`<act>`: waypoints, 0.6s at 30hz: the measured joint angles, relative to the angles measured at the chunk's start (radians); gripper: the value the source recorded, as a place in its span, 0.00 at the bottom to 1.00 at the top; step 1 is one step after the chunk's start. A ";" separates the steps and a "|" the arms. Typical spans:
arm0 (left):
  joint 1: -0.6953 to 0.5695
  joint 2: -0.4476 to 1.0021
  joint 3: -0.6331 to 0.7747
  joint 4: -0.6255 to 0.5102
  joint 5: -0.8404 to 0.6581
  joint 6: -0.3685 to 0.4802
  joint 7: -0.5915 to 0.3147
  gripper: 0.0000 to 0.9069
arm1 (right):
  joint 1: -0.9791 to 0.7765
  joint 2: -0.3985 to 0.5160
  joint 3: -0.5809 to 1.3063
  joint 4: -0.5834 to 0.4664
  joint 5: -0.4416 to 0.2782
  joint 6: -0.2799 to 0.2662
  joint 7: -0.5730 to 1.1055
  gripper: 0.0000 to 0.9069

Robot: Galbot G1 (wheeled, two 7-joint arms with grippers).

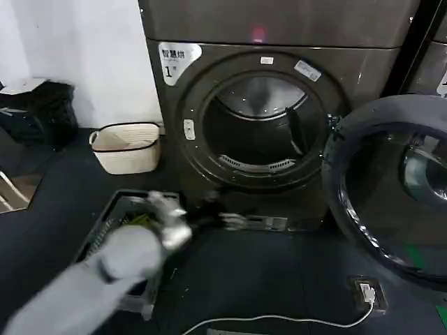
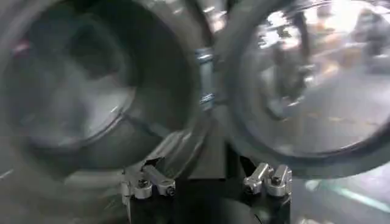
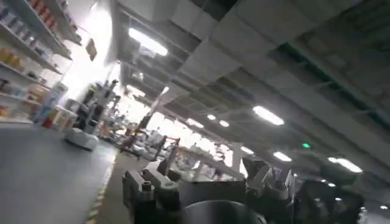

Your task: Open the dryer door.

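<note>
Left gripper (image 1: 227,220) sits low in front of the dryer (image 1: 279,105), just below the drum opening (image 1: 255,132), on the end of a blurred grey arm coming up from the lower left in your head view. Nothing between the fingers. In the left wrist view the gripper (image 2: 207,182) has its fingers spread wide, one fingertip (image 2: 146,181) on each side of a clear gap, and it touches neither the machine nor the door.

Right gripper (image 3: 207,182) points up and away from the work; behind it you get ceiling lights and shelving. Its fingers stand apart with nothing held, though its base is partly cut off at the frame edge.

The door (image 1: 394,188) is already open, swung out on the machine's right side, and the right edge of the head view cuts it off. You see its grey inner rim and dark glass bowl. The hinge (image 2: 206,79) shows between drum and door in the left wrist view, blurred.

The drum interior is dark; I can't make out whether anything is inside. The dryer front carries a white sticker marked "1" (image 1: 178,59) and a red light (image 1: 258,33).

A white basket (image 1: 126,146) stands on the floor left of the dryer. A dark crate (image 1: 105,223) lies under the left arm, mostly hidden by it. A white cable (image 1: 279,319) runs across the floor. A second grey machine (image 1: 429,66) is only partly seen at the right edge.
</note>
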 joint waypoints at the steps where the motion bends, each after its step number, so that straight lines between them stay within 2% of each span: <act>1: 0.021 0.037 -0.031 -0.004 -0.041 0.020 -0.031 1.00 | 0.000 0.000 -0.005 0.001 0.004 0.001 -0.001 1.00; 4: 0.079 0.127 -0.109 -0.011 -0.171 0.081 -0.133 1.00 | 0.000 0.000 -0.013 0.002 0.030 0.001 -0.001 1.00; 7: 0.120 0.201 -0.175 -0.011 -0.367 0.154 -0.288 1.00 | -0.008 -0.002 -0.016 -0.001 0.060 0.002 0.001 1.00; 14: 0.137 0.333 -0.263 0.013 -0.845 0.153 -0.675 1.00 | -0.013 -0.003 -0.019 -0.005 0.112 0.011 0.000 1.00; 18: 0.138 0.388 -0.292 0.063 -1.093 0.152 -0.798 1.00 | -0.007 -0.001 -0.025 -0.011 0.121 0.033 -0.012 1.00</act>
